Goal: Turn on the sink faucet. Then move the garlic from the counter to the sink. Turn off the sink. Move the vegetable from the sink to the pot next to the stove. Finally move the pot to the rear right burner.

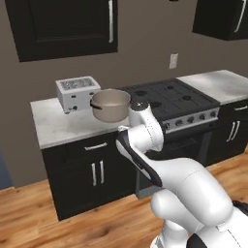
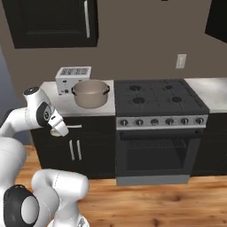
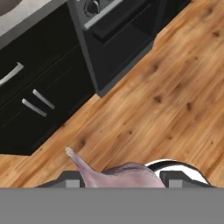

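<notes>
Pincer: the pincer [image 3: 118, 178] points down at the wooden floor [image 3: 175, 87], its two dark fingertips [image 3: 72, 178] closed on either side of the garlic.
Garlic: the garlic [image 3: 118, 175], pale purple with a thin pointed stem, sits between the fingertips, held above the floor in front of the lower cabinets [image 3: 30, 100].
Pot: the tan pot [image 1: 111, 104] stands on the marble counter [image 1: 53, 123], just left of the stove, with the white toaster [image 1: 77, 93] just behind it to the left.
Stove: the black stove [image 2: 159, 95] has four burners and a row of knobs along its front; the oven door [image 2: 155, 153] is below.
Arm: the white arm [image 1: 145, 135] is folded in front of the counter, near the pot's side of the stove.
</notes>
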